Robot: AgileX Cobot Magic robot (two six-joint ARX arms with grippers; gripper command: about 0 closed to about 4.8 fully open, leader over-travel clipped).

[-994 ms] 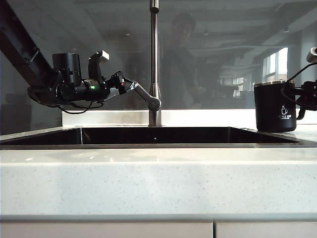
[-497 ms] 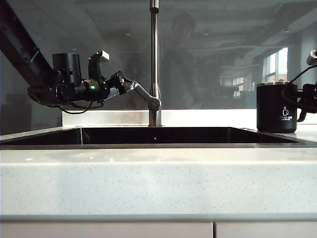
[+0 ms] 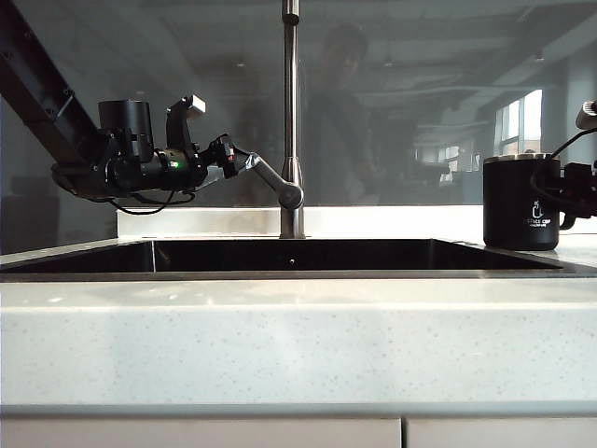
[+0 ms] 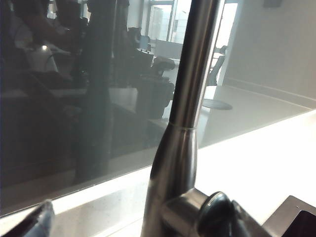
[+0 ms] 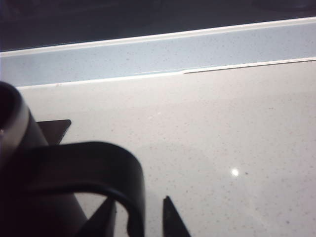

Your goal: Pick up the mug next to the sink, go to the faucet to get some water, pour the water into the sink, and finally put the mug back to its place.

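The black mug (image 3: 520, 203) with a steel rim stands upright on the white counter just right of the sink (image 3: 280, 274). My right gripper (image 3: 567, 207) is at the mug's handle (image 5: 98, 158). In the right wrist view that gripper (image 5: 138, 219) is open, one fingertip on each side of the handle, with a gap showing on one side. The tall steel faucet (image 3: 291, 112) rises behind the sink's middle. My left gripper (image 3: 235, 161) hovers at the tip of the faucet's lever (image 3: 270, 179). It is open wide (image 4: 131, 221), with the pipe (image 4: 190, 89) straight ahead.
A dark glass wall with reflections runs behind the counter. A low white ledge (image 3: 205, 220) lies between it and the sink. The speckled counter front (image 3: 298, 345) fills the foreground. The left arm (image 3: 37, 103) slants down from the upper left.
The mug has shifted slightly right and settled level on the counter. My right gripper's jaws have opened off the handle. The left arm has not moved.
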